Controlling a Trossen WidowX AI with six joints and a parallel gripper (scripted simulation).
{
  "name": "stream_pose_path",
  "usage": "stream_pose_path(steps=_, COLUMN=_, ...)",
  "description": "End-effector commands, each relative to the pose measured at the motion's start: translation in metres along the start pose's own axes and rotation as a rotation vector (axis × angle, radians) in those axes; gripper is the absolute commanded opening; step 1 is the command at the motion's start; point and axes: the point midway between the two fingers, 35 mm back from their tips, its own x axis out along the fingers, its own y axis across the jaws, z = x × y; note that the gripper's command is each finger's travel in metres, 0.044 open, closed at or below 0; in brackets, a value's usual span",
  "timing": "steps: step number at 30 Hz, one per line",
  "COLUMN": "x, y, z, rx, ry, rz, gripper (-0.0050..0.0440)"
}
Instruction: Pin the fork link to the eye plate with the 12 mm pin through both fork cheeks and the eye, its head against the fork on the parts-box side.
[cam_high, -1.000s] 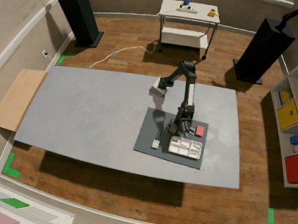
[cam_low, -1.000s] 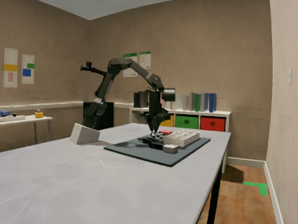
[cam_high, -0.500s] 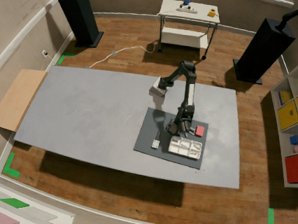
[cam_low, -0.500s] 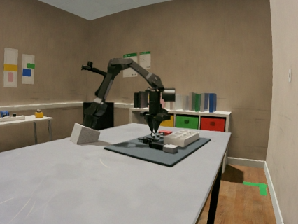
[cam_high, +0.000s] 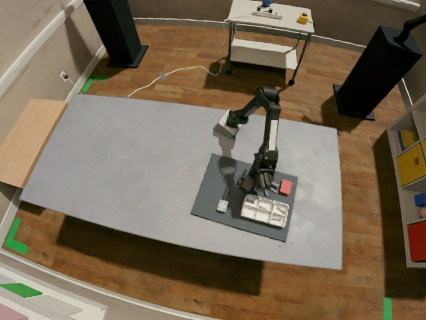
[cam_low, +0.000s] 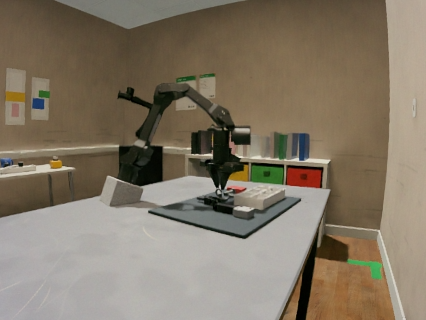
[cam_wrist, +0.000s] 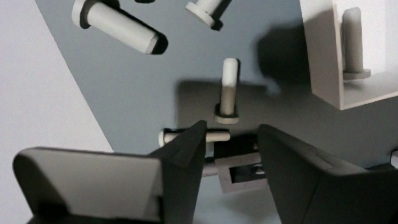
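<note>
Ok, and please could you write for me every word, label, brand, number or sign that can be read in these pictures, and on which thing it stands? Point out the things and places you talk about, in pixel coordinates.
No text can be read for certain in any view.
White wall sheets with green top bands (cam_low: 207, 86): perhaps printed, too small to read.
White wall sheets with coloured blocks (cam_low: 15, 111): no readable words.
Upright coloured folders on the shelf (cam_low: 303, 146): no title readable.
Pale headed pins (cam_wrist: 228, 92): no number visible.

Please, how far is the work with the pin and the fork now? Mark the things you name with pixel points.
It looks early. Done: the tool (cam_low: 220, 192) (cam_wrist: 232, 130) is open above the mat (cam_high: 206, 202) (cam_low: 200, 216) (cam_wrist: 145, 80). In hand: nothing. Left: choosing, gripping and inserting the pin; several headed pins, one (cam_wrist: 228, 92) standing out ahead of the fingertips, lie loose.
</note>
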Motion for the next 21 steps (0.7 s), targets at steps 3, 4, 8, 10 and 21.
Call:
stream_pose_path(steps=3, x=-0.004, y=-0.003, z=0.005, rx=-0.006, ry=-0.012, rz=-0.018, gripper=0.0140)
stream_pose_path(steps=4, x=-0.003, y=-0.003, z=0.004, rx=-0.005, ry=-0.011, rz=-0.017, gripper=0.0140)
stream_pose_path(steps=8, x=0.002, y=-0.001, z=0.001, rx=-0.001, ry=-0.002, rz=-0.008, gripper=0.0140)
stream_pose_path(steps=10, x=0.003, y=-0.001, z=0.001, rx=-0.001, ry=-0.002, rz=-0.008, gripper=0.0140)
stream_pose_path(steps=21, x=0.012, y=0.000, z=0.002, rx=-0.001, ry=-0.002, rz=-0.008, gripper=0.0140)
